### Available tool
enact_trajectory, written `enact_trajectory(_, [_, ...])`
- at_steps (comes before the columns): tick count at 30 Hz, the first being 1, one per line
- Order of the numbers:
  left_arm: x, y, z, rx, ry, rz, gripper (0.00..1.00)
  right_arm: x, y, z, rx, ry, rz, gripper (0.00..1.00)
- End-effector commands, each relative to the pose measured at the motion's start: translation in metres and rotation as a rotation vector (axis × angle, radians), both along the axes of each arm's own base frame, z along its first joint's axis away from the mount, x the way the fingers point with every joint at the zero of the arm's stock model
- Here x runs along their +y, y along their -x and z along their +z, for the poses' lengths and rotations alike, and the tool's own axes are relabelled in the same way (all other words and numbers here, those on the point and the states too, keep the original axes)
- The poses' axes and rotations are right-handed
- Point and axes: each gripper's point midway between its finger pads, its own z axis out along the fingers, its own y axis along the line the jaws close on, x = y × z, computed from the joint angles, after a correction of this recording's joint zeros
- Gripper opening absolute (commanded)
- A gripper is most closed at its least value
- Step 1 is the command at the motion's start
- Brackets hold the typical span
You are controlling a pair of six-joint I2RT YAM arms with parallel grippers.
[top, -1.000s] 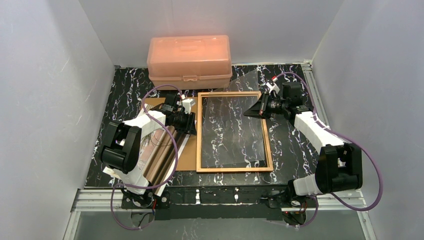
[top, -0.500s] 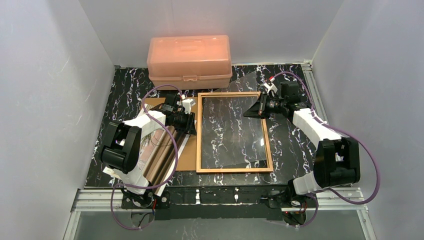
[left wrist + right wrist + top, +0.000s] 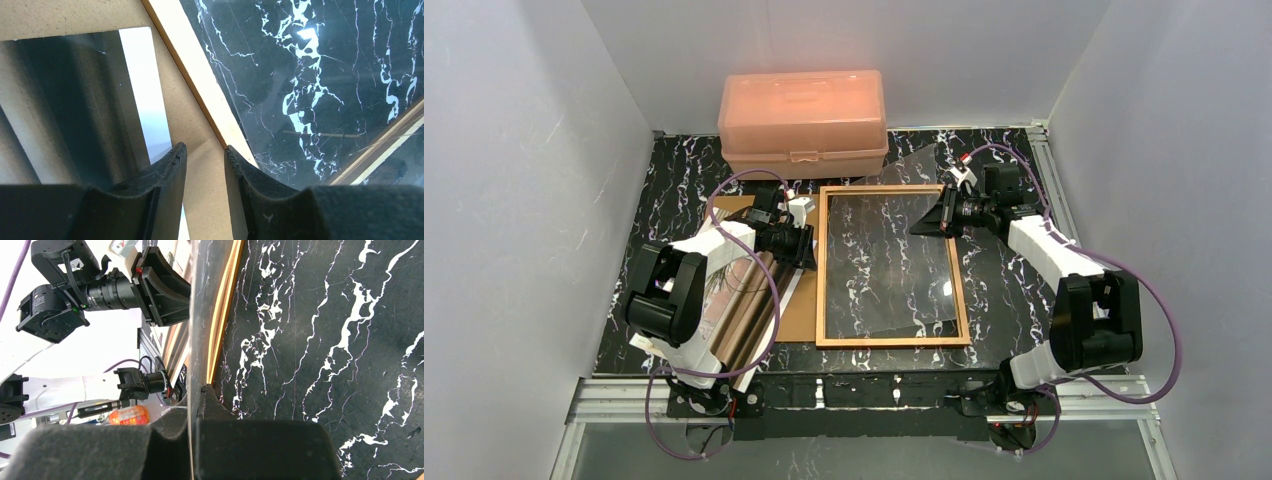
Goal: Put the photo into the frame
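The frame [image 3: 892, 340], a thin orange-brown border, lies flat mid-table. A clear sheet [image 3: 894, 260] lies over it, tilted, its far corner reaching past the frame. My right gripper [image 3: 927, 224] is shut on the sheet's right edge; in the right wrist view the gripper [image 3: 196, 390] pinches the sheet [image 3: 192, 340] edge-on beside the frame rail [image 3: 222, 315]. The photo [image 3: 742, 318] lies left of the frame on a brown backing board [image 3: 802, 315], partly under my left arm. My left gripper [image 3: 204, 150] is open and empty over the board, between the photo's white edge [image 3: 145, 95] and the frame rail [image 3: 195, 75].
A pink translucent plastic box [image 3: 803, 120] stands at the back, just beyond the frame's far edge. White walls close in the table on the left, right and back. The table top [image 3: 1009, 290] is black marble.
My right gripper has stayed almost in place with the clear sheet in it. The left arm, photo and frame have not moved.
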Motion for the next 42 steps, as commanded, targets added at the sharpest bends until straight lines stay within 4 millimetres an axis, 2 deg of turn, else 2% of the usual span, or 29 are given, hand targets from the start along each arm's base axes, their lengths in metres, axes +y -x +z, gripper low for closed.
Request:
enact_trajectory(1, [0.001, 0.006, 0.0, 0.017, 0.008, -0.02, 0.31, 0.008, -0.003, 0.015, -0.044, -0.038, 0.059, 0.01])
enact_trajectory(13, [0.001, 0.005, 0.0, 0.016, 0.009, -0.018, 0.31, 0.009, -0.01, 0.006, -0.036, -0.021, 0.071, 0.01])
enact_trajectory(31, [0.0, 0.003, 0.004, 0.011, 0.009, -0.024, 0.29, 0.01, -0.015, 0.006, -0.048, -0.024, 0.079, 0.01])
enact_trajectory(42, [0.0, 0.003, 0.004, 0.012, 0.009, -0.025, 0.28, 0.009, -0.015, -0.013, -0.018, 0.016, 0.071, 0.01])
